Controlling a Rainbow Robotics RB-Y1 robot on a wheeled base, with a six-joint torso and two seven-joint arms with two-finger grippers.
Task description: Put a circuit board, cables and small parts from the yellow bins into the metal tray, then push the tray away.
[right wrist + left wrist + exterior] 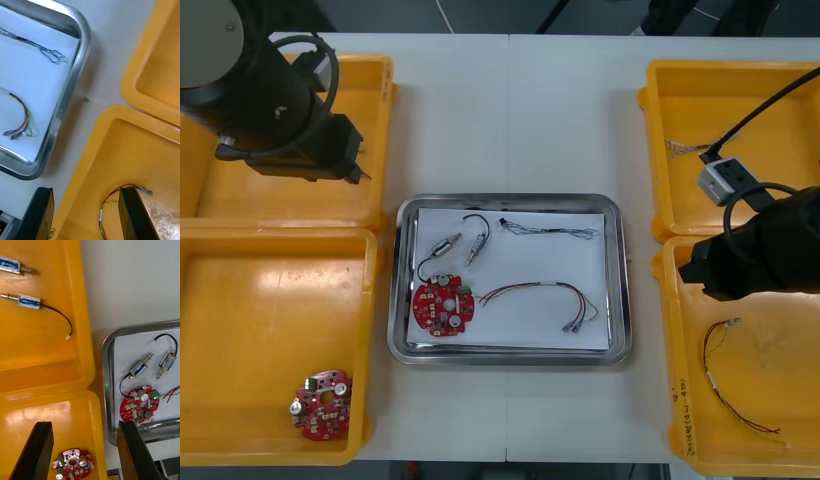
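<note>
The metal tray [620, 290], white inside, holds a round red circuit board [442, 305], two small metal parts [460, 246] on a black cable, a twisted blue and white cable [546, 231] and a red and yellow cable [542, 293]. My left gripper [84, 423] is open over the seam between the two left bins, with a second circuit board [73, 464] between its fingers below. My right gripper [85, 191] is open and straddles the near right bin's rim [93, 150]. Beside its inner finger [135, 213] lies a red and yellow cable [112, 195].
Two more small metal parts [28, 301] lie in the far left bin [380, 130]. The near left bin [365, 330] holds the spare board [322, 403]. The far right bin [660, 130] has a thin cable [690, 148]. My left arm [280, 100] is above the far left bin, my right arm [770, 250] over the right bins.
</note>
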